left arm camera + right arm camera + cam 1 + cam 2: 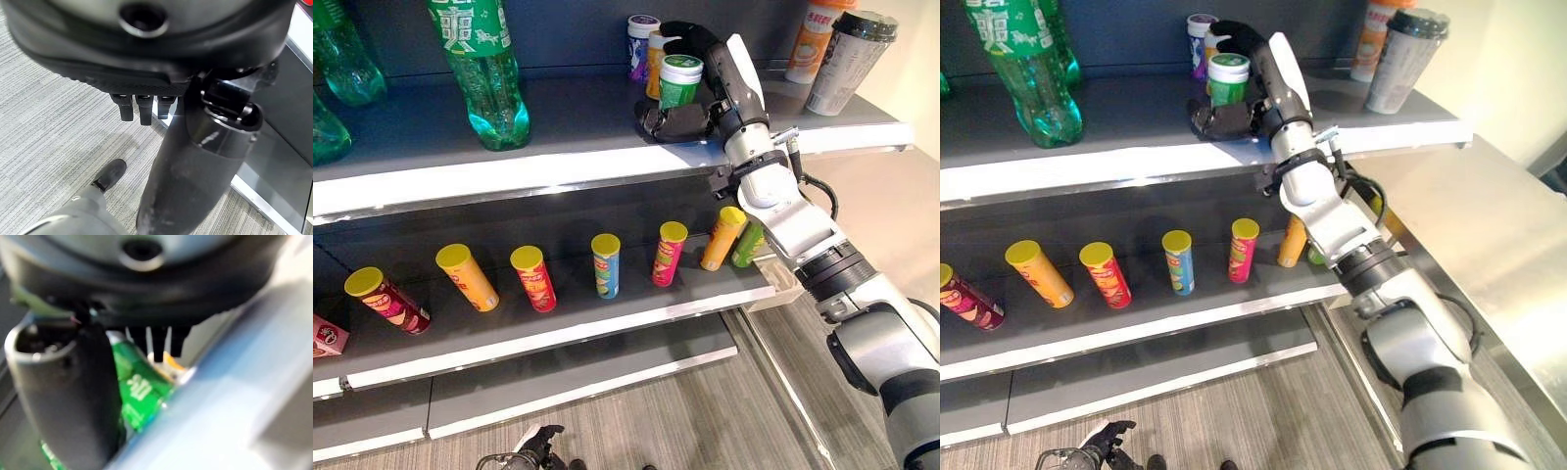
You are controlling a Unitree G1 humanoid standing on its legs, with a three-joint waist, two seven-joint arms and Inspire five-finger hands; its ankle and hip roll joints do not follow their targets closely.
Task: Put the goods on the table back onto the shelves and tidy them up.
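Observation:
A small green jar with a white lid stands on the upper shelf, in front of a purple jar and an orange jar. My right hand reaches onto the shelf and is opening around the green jar, with its fingers arched over the back and the thumb low in front. The jar's base seems to rest on the shelf. My left hand hangs low near the floor, fingers relaxed and holding nothing.
Green soda bottles stand at the upper shelf's left and two lidded cups at its right. Several chip cans lean in a row on the lower shelf. A steel table lies to the right.

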